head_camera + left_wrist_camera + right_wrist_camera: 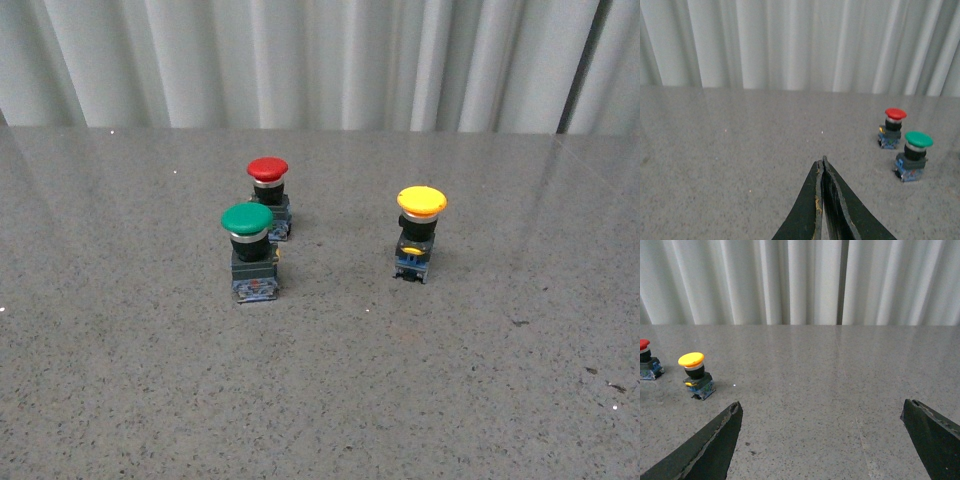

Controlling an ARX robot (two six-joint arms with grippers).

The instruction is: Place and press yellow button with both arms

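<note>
Pre-grasp stage, with left gripper (822, 162) pinched shut on nothing and right gripper (822, 404) spread wide; next, probably reach for untouched yellow mushroom-capped plastic push button (420, 230).

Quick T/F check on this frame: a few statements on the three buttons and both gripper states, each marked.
1. The yellow button stands upright on the table, apart from the other two. True.
2. The left gripper is wide open. False: its fingers are pressed together, holding nothing.
3. The right gripper is open and empty. True.
4. The green button lies tipped over. False: it stands upright, just in front of the red button.
</note>
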